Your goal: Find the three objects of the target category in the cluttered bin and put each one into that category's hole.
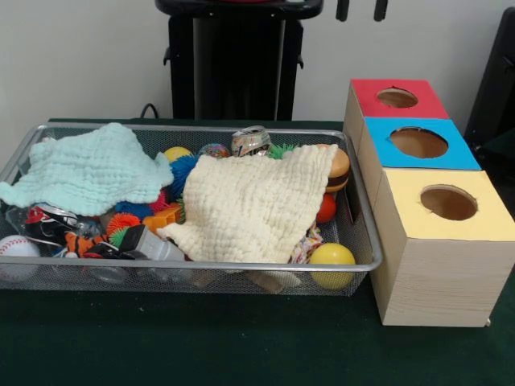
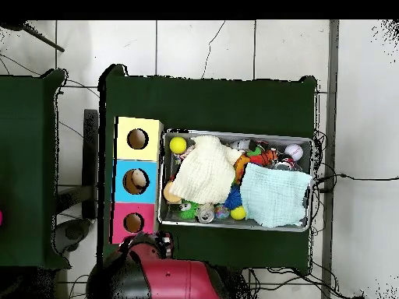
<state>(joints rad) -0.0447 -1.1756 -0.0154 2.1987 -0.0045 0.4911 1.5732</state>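
The bin (image 1: 201, 266) is a wide silver wire-mesh basket on the green table; it also shows in the overhead view (image 2: 234, 133). A cream cloth (image 1: 253, 205) and a mint cloth (image 1: 88, 169) cover much of its clutter. Around them show a yellow ball (image 1: 331, 259), a baseball (image 1: 14, 249), a toy burger (image 1: 339, 170), a toy tiger (image 1: 80, 241) and spiky balls (image 1: 183, 170). Only the tips of my gripper (image 1: 360, 10) show, at the top edge, apart and empty, high above the boxes and away from the bin.
Three wooden boxes stand in a row beside the bin, each with a round hole: red top (image 1: 396, 98), blue top (image 1: 418, 143), yellow top (image 1: 448, 203). The robot's pedestal (image 1: 233, 64) stands behind the bin. In the overhead view the red arm (image 2: 167, 279) lies folded at the base.
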